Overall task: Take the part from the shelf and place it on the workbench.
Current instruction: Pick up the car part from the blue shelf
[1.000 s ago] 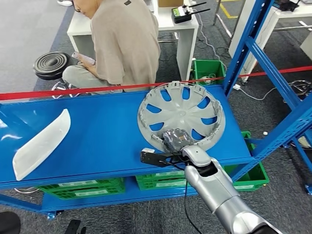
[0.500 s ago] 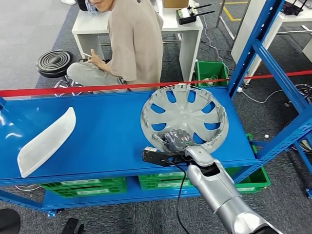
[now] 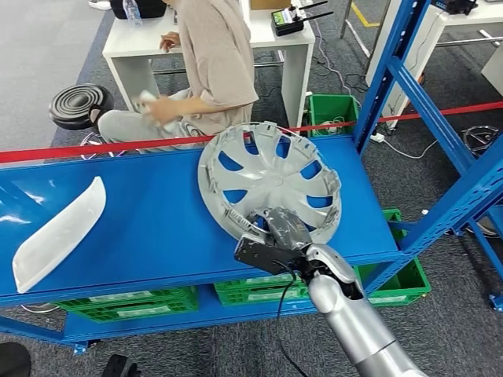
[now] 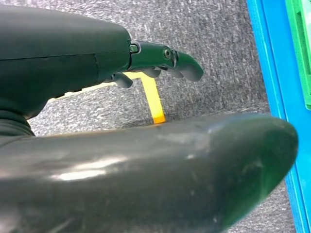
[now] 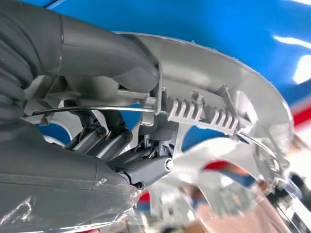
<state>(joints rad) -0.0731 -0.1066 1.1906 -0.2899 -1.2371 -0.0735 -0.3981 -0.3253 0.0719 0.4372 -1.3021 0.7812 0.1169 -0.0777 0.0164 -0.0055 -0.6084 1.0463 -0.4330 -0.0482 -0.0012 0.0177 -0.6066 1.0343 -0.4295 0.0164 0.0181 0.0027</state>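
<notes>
Grey plastic up front: the wheel cover (image 3: 269, 182), the part in play, sits tilted on the blue shelf (image 3: 148, 228), its near rim lifted off the deck and its far edge still down near the red tape line (image 3: 89, 147). The right hand (image 3: 284, 229) has that near rim clamped, thumb over the top and darker fingers (image 5: 110, 141) tucked under, pinching the ribbed edge of the wheel cover (image 5: 205, 111) tight. The left hand (image 4: 157, 58) hangs low over grey carpet beside the shelf's blue frame, fingers loosely extended and holding nothing. Over on the left end of the shelf lies a long white trim piece (image 3: 59, 232), well apart from the action. Green crates (image 3: 148, 302) sit on the lower level. Behind the tape, a person (image 3: 207, 63) in a beige shirt sits at a white desk (image 3: 279, 43), beside a black stool (image 3: 80, 106).
</notes>
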